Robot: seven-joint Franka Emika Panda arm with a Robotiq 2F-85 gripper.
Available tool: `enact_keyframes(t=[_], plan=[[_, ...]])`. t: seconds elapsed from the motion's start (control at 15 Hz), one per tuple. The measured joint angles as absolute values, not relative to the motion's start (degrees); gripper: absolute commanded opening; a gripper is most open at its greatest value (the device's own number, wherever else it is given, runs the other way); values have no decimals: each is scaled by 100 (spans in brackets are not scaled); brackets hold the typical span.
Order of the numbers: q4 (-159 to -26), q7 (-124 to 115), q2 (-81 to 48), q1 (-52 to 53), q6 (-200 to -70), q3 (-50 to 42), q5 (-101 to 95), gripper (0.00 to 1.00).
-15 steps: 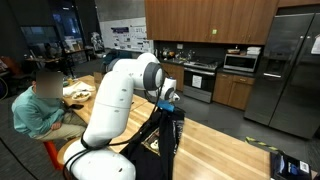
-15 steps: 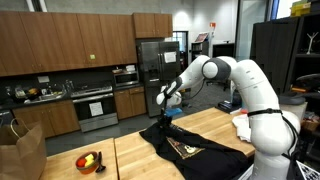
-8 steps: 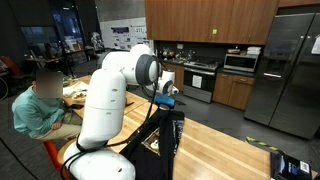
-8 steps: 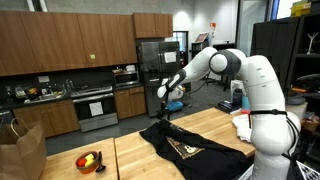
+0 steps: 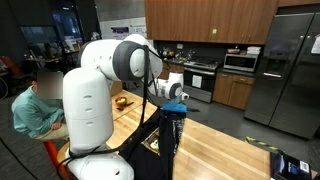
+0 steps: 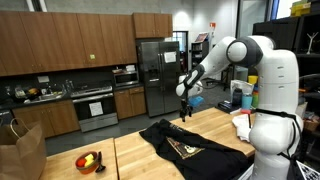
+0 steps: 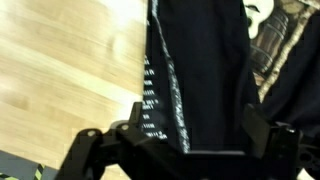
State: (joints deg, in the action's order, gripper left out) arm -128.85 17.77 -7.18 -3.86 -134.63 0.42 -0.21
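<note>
We read a release: gripper [image 6: 184, 113] hovers mid-frame, fingers spread and empty, just above the black shirt [image 6: 196, 148]; any grasp calls for descending

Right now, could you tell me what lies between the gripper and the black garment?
Nothing: in an exterior view the open gripper hangs above the garment, gap bare.

Open air is surrounding the gripper [image 6: 185, 113] on all sides. Straight below it, the black garment [image 6: 195, 146] is lying spread over the wooden table [image 6: 130, 155], barring the way down; beside the cloth, bare tabletop is leaving room.
</note>
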Motion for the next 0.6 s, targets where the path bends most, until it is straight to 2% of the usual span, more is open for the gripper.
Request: enact_keyframes(t=[0.6], plan=[[-14673, 3163, 611, -826, -13276, -770, -929, 100]])
